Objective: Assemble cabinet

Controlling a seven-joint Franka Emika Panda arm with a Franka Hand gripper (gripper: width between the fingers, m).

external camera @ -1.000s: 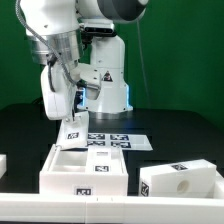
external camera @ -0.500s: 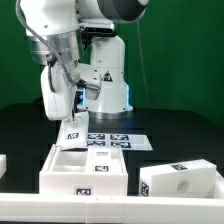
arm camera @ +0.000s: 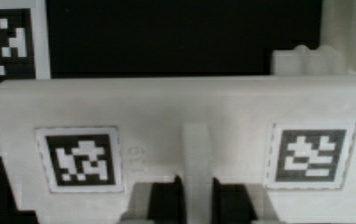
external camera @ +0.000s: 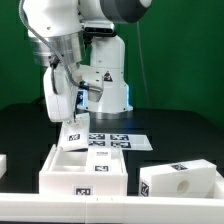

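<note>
Above the bench (external camera: 185,128), at about nine o'clock in the exterior view, the tool (external camera: 70,118) hangs with a small white cabinet panel (external camera: 72,129) clamped in it. Against the pictures from a second and half a second ago, the panel and the arm's wrist have hardly moved. The change is small, and nothing else on the bench has moved. I read this as a pause close to the open cabinet box (external camera: 85,168), which lies at six o'clock from the panel with its cavity facing up. The panel's lower edge is near the box's far wall, but I cannot tell whether they touch yet. If this reading holds, the panel is about to be seated and is not yet joined.

The tool is narrow and gripping the panel. In the wrist view its dark fingers (arm camera: 152,203) stand on either side of a raised rib in the middle of the panel, between two marker tags. The jaws are almost together, with only that rib between them. The panel fills most of that view and looks square to the fingers.

A second cabinet block (external camera: 182,180), with a round hole in its face, lies well apart at four o'clock in the exterior view. The marker board (external camera: 120,141) lies flat just behind the box.
</note>
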